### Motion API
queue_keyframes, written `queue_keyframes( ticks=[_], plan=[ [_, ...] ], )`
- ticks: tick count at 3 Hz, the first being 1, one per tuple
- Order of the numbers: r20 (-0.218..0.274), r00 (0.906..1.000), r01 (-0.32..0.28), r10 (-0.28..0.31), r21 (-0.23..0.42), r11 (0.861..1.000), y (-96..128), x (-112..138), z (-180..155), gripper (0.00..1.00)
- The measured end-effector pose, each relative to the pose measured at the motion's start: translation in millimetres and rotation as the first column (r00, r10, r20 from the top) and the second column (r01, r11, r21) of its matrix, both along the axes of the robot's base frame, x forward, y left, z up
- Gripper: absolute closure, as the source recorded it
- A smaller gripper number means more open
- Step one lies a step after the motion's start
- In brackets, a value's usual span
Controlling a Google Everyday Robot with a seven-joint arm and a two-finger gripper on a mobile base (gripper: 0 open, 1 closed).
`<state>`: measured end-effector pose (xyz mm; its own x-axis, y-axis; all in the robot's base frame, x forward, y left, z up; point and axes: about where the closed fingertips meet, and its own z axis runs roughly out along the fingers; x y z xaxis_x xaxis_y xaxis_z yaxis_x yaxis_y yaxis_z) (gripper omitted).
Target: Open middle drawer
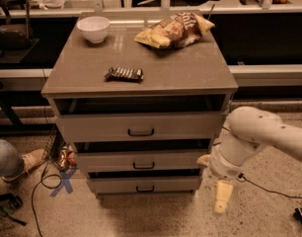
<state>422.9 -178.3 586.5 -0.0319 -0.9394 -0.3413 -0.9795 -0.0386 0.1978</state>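
The grey-taupe cabinet [141,73] has three drawers stacked in its front. The middle drawer [106,161] has a medium-height front with a small black bar pull [143,166]. A dark gap shows above its front. The taller top drawer [92,127] is above it and the slim bottom drawer [111,184] is below it. My gripper [221,195] hangs on the white arm [259,132] to the right of the cabinet. It is level with the bottom drawer, close to the cabinet's right front corner, and touches no pull.
On the cabinet top are a white bowl [94,28], a chip bag [173,29] and a dark candy bar [124,73]. A person's leg and shoe [18,161], cables [40,191] and a blue X mark [62,181] are on the floor at the left. Benches run behind.
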Motion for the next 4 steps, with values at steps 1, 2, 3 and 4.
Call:
queue_keyframes(
  ticks=[1,2,3,4],
  plan=[
    [0.010,0.9996,-0.027,0.026,0.061,0.998,28.5,26.3,-50.9,0.00],
    [0.019,0.9995,-0.026,0.025,0.061,0.998,28.2,29.3,-53.5,0.00],
    [0.089,0.9959,-0.019,0.014,0.057,0.998,25.7,53.6,-73.9,0.00],
    [0.190,0.9817,-0.024,0.015,0.045,0.999,24.7,97.2,-100.9,0.00]
  ],
)
